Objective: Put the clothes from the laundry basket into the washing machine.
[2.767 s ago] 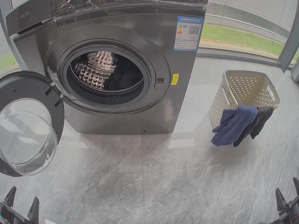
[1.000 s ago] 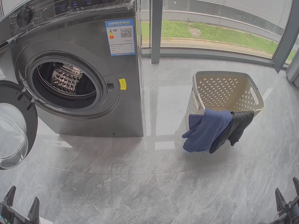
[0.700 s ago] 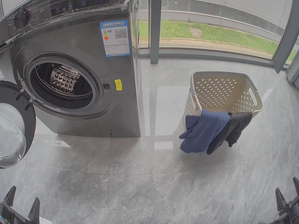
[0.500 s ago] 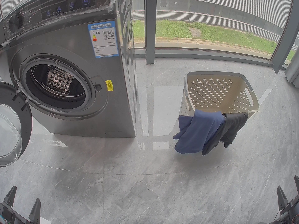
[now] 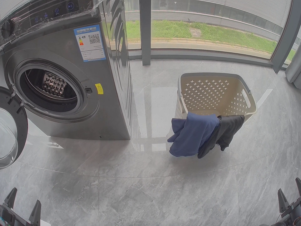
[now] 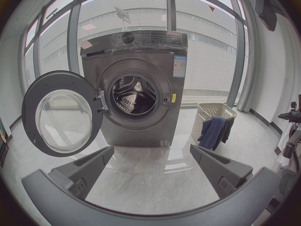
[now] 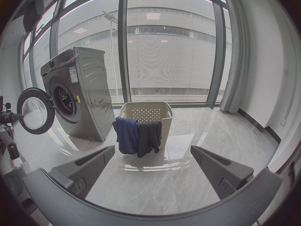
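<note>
Both gape — left gripper (image 6: pixel 151 148), right gripper (image 7: pixel 152 148) — clothes (image 5: pixel 194 135) on laundry basket (image 5: pixel 213 74) well ahead.

Grey marbled floor (image 5: pixel 150 185) carries a washing machine (image 5: pixel 106 116) at the left and, well apart on its right, a cream laundry basket (image 5: pixel 213 75).

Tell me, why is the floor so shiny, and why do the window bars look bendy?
Head view: daylight from the window bounces off the glossy floor, leaving a bright patch beside the laundry basket. Left wrist view: the wide lens bows the window bars and darkens the corners. Right wrist view: same bending, and the clothes mirror faintly in the floor.
</note>
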`<state>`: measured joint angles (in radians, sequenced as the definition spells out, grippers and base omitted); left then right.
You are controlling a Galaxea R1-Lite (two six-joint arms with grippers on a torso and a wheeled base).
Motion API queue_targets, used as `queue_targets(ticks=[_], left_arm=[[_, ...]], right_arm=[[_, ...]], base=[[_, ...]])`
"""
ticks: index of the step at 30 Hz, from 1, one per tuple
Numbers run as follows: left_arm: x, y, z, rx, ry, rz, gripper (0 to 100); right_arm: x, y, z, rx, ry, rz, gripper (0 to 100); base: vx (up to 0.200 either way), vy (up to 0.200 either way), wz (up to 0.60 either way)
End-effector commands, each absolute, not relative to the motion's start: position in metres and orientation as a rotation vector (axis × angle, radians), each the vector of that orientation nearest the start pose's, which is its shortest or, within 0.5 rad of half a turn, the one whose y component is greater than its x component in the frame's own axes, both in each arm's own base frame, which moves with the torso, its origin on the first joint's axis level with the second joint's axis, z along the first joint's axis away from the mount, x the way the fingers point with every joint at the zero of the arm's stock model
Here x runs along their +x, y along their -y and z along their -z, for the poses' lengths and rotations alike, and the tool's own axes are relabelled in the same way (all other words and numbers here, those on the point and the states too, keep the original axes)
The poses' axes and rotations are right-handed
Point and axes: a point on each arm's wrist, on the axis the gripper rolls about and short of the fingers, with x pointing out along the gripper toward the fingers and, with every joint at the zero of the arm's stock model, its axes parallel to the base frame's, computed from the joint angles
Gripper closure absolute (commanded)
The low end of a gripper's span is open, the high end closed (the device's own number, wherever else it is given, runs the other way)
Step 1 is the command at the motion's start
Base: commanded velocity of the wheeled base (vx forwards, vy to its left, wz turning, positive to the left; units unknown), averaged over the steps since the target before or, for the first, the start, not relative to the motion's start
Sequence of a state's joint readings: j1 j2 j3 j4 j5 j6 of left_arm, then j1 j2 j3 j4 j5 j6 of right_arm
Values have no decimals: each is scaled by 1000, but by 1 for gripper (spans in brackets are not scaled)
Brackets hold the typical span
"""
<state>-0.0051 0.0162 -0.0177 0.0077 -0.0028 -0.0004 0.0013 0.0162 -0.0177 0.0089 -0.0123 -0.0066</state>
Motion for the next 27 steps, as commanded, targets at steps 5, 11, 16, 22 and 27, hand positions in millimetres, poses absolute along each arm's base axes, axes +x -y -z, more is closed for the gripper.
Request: queue_targets(ticks=[5, 11, 16, 22, 27], left_arm=[[-23, 0, -75, -6, -11, 18, 0], [-23, 0, -75, -6, -9, 18, 0], [-23, 0, -75, -6, -11, 18, 0], [-23, 0, -75, -6, -8, 18, 0], [-23, 0, -75, -8, -11, 18, 0]], right_arm=[[-23, 0, -75, 0, -2, 17, 0], [-23, 0, -75, 3, 0, 18, 0], [-23, 0, -75, 0, 0, 15, 0], [-23, 0, -75, 0, 0, 15, 0], [-23, 0, -75, 0, 0, 15, 0]], base=[[0, -200, 0], [0, -200, 0], [0, -120, 0], [0, 0, 0], [160, 0, 0]])
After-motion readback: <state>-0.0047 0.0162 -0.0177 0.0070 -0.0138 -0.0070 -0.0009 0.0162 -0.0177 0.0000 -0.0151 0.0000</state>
